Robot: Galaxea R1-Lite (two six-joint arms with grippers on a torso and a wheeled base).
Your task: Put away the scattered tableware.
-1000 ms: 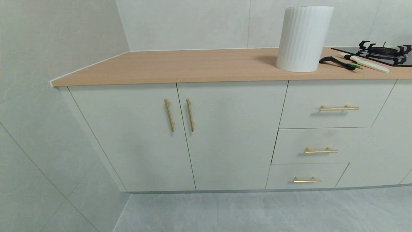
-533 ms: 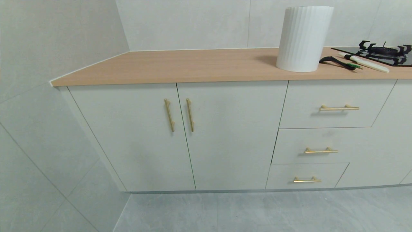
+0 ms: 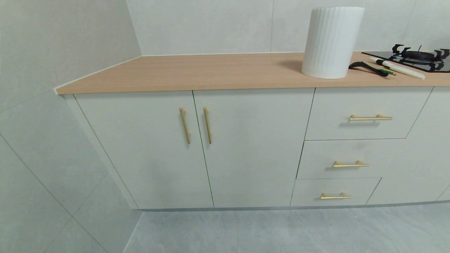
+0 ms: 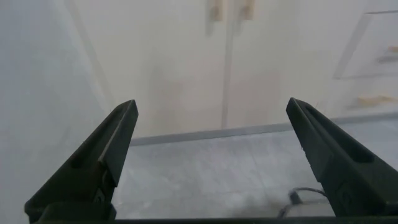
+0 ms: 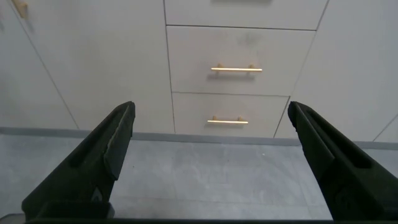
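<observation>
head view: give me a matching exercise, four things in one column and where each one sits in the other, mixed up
Things:
1. white ribbed container
2. black burner grate
3. upright gold handles
4. cream utensil

Places:
a. on the cupboard doors
b. on the cooktop
c. standing on the counter
d. lying flat, right of the container

Pairs: 1-c, 2-b, 3-a, 4-d

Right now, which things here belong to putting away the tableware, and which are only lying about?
For the job: black utensil, white utensil, probably the white ribbed container as holder.
Just there: stove burner, cupboard doors, drawers.
</observation>
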